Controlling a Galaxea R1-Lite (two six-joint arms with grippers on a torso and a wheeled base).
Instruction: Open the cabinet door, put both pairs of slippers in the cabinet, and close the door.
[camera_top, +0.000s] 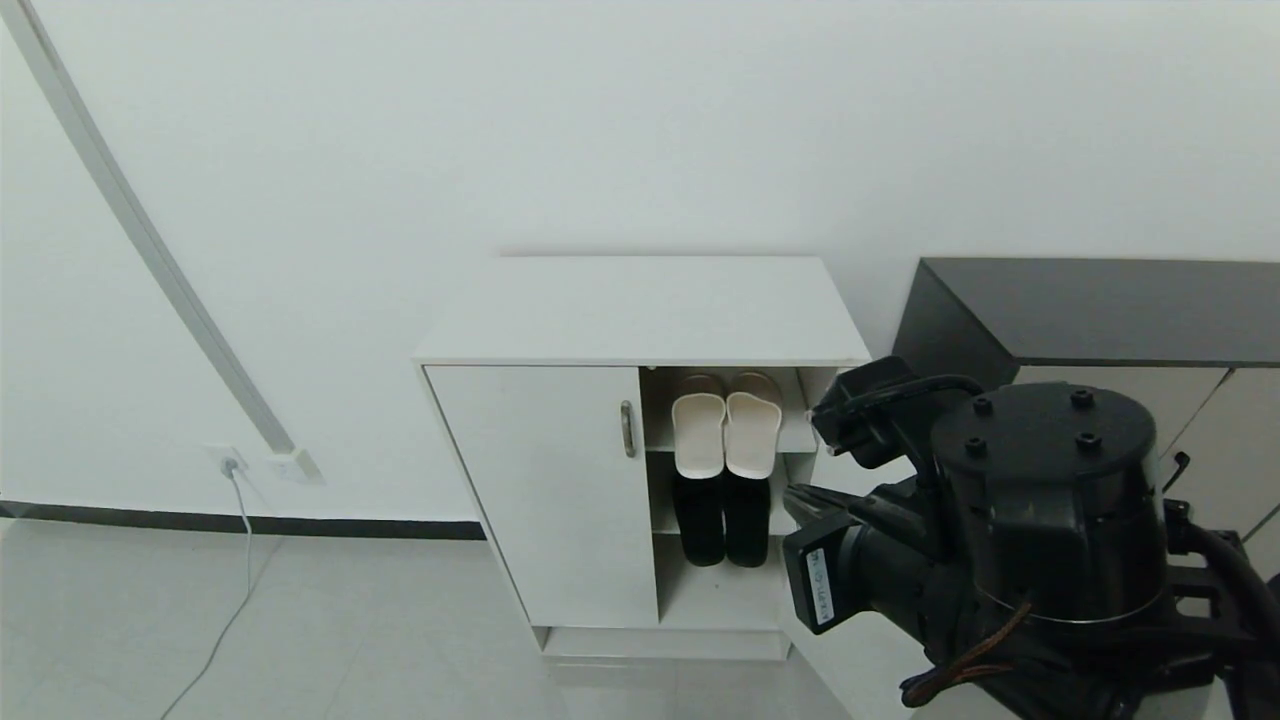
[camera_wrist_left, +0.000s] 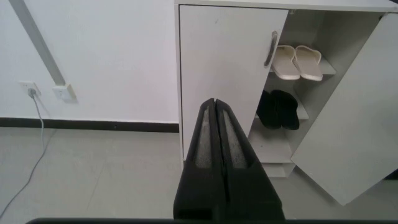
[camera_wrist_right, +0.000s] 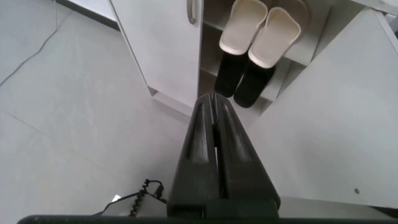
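Counting: one cabinet (camera_top: 640, 310), two doors, two pairs of slippers, two pincers.

- Left door (camera_top: 545, 490) shut, one handle (camera_top: 627, 428) at its inner edge. Right door (camera_wrist_left: 351, 112) swung wide open, out toward the robot's right.
- White pair (camera_top: 700, 437) on the upper shelf of the right compartment, side by side, touching, heels hanging out past the shelf's front edge.
- Black pair (camera_top: 700, 520) on the shelf directly below, same orientation, heels also over the front edge.
- Both pairs are inside the cabinet; the door is not yet closed.

Pincers:
- Left pincer (camera_wrist_left: 214, 102): fingers pressed together, holding nothing. It sits off the cabinet, facing the shut left door; the slippers are beyond it and toward the robot's right.
- Right pincer (camera_wrist_right: 213, 98): fingers together, nothing held. It is above the floor (camera_top: 300, 630) in front of the open compartment. The black pair is nearest past its tip and the white pair beyond that, with no contact. The open door panel is just beside it on the robot's right.

Around:
- Wall socket (camera_top: 232, 462) with a grey cable (camera_top: 235, 590) running down across the floor.
- Second wall plate (camera_top: 293, 466) beside the socket, at the foot of a slanted grey conduit (camera_top: 140, 230).
- Dark-topped sideboard (camera_top: 1100, 310) to the cabinet's right. The right arm covers most of the open door in the head view.
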